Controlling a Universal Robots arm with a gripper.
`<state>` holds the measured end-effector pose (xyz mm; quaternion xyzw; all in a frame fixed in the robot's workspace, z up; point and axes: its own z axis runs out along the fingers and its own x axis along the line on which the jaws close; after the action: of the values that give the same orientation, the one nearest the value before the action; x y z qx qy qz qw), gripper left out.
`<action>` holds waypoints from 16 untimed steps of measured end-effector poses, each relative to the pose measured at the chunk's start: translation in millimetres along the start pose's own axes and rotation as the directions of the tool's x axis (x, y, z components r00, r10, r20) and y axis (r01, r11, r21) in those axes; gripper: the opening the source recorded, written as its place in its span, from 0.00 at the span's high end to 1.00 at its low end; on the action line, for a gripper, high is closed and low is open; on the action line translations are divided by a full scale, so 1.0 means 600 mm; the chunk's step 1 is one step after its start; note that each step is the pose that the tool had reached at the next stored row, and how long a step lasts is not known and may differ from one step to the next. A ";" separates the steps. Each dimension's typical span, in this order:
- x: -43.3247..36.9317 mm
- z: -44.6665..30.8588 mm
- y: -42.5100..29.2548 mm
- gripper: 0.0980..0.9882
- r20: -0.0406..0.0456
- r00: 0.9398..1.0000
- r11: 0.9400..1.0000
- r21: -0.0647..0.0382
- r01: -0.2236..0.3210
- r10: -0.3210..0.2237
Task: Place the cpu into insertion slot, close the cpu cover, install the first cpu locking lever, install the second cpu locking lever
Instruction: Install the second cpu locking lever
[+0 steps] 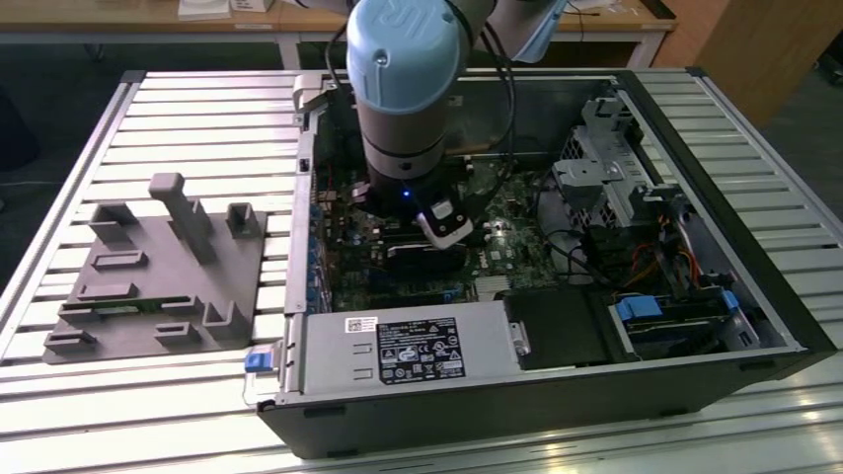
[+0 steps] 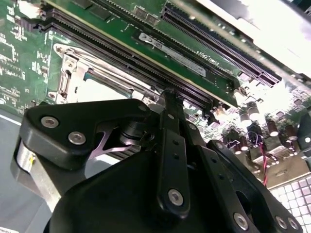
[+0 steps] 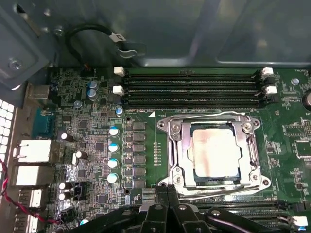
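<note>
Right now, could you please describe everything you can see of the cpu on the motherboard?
The cpu is a flat square chip with a pale silver-beige metal top that catches the light. It lies level in the insertion slot, seen through the square window of the cpu cover, whose silvery frame lies around its edges. The socket sits beside the long black memory slots. In the second wrist view the chip shows partly behind the gripper's black body. Nothing grips it; the gripper hangs close to the socket's edge.

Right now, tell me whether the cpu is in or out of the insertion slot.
In: the cpu lies flat inside the insertion slot, framed by the closed cpu cover.
</note>
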<state>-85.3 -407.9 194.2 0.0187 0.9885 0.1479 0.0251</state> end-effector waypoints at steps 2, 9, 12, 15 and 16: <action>0.001 0.002 -0.001 0.99 0.003 1.000 1.000 0.000 -0.010 0.010; 0.004 0.008 0.000 0.99 0.008 1.000 1.000 0.000 -0.027 0.027; 0.004 0.007 0.000 0.99 0.008 1.000 1.000 0.001 -0.027 0.027; 0.004 -0.003 0.003 0.99 0.008 1.000 1.000 0.000 -0.027 0.027; 0.004 -0.008 0.005 0.99 0.008 1.000 1.000 0.000 -0.027 0.027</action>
<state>-87.6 -406.5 199.7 0.0328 0.9881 0.1479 0.0272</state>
